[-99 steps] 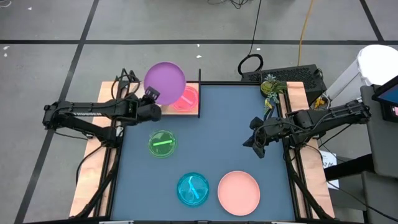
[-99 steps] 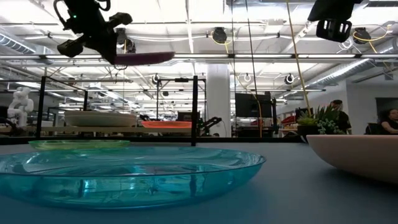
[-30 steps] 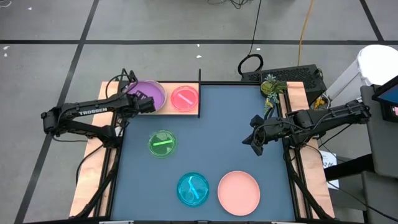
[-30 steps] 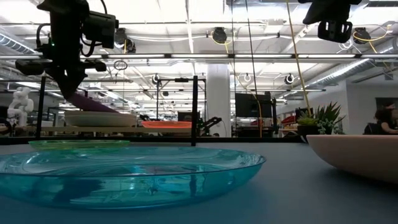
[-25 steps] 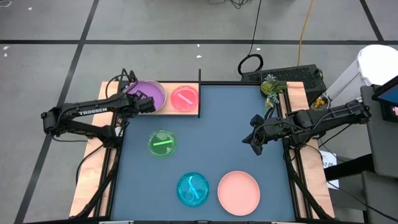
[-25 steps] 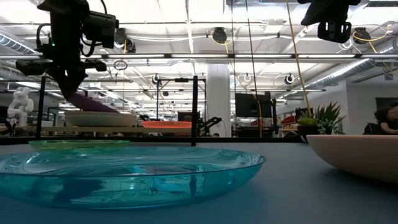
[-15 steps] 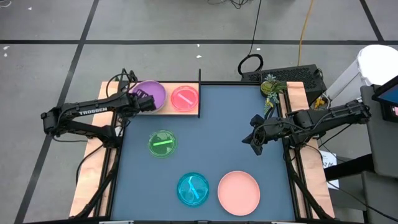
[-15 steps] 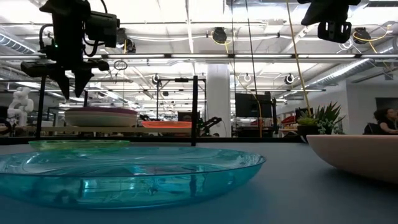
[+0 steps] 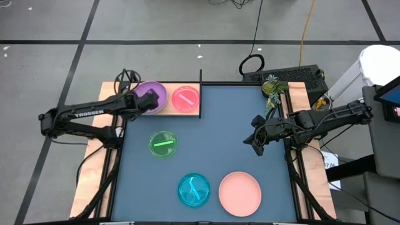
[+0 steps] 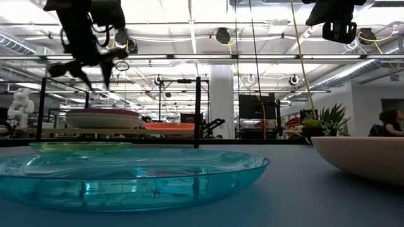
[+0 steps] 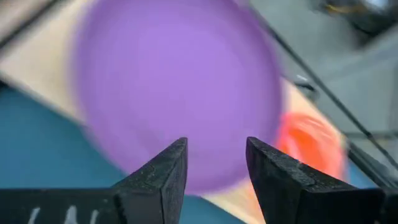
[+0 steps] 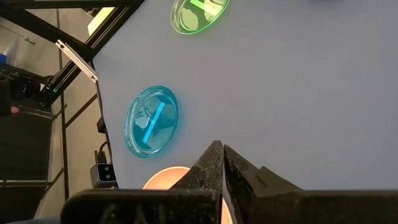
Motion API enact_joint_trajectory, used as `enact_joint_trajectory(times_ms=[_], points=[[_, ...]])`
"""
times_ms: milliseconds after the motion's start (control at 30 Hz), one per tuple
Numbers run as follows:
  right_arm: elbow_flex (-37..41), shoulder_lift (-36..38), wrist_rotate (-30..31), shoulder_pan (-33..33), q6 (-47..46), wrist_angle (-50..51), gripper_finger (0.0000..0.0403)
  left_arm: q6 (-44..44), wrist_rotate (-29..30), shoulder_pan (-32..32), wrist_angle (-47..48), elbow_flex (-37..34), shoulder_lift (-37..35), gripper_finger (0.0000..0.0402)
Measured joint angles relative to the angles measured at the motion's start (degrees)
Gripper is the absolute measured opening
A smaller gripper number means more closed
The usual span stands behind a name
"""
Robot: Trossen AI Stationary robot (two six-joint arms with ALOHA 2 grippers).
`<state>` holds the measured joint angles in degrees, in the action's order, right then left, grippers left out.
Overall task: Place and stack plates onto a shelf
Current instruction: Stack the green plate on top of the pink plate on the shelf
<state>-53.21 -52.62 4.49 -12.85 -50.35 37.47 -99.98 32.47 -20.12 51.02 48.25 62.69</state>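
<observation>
Above the shelf (image 9: 161, 111), my left pincer (image 11: 214, 163) hangs parted over the purple plate (image 9: 152, 95); my right pincer (image 12: 221, 163) is pressed together above the desk (image 9: 219, 131).

Green plate (image 9: 163, 144), teal plate (image 9: 194, 190) (striped), salmon plate (image 9: 240, 192) on blue tabletop (image 9: 219, 125).

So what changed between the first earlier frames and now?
The left gripper carried the purple plate down from the air onto the stack at the shelf's left end, let go, and now hangs open above it. The right gripper stayed shut over the table's right side. The magenta, green, teal and salmon plates did not move.
</observation>
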Motion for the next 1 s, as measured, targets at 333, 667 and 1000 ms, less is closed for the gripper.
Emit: enact_joint_trajectory(times_ms=[333,667,1000], points=[[0.0,0.0,0.4,0.0,0.0,-2.3,0.0000,23.8,-5.1,-1.7,-24.4,0.1,0.5,0.0165],[0.0,0.0,3.2,0.2,-5.3,-5.0,0.0000,27.6,-15.1,-8.1,-30.2,0.0,4.6,0.0099],[0.0,0.0,3.3,0.2,-9.7,-7.8,0.0000,37.9,-18.9,-16.0,-30.0,0.0,6.9,0.0078]])
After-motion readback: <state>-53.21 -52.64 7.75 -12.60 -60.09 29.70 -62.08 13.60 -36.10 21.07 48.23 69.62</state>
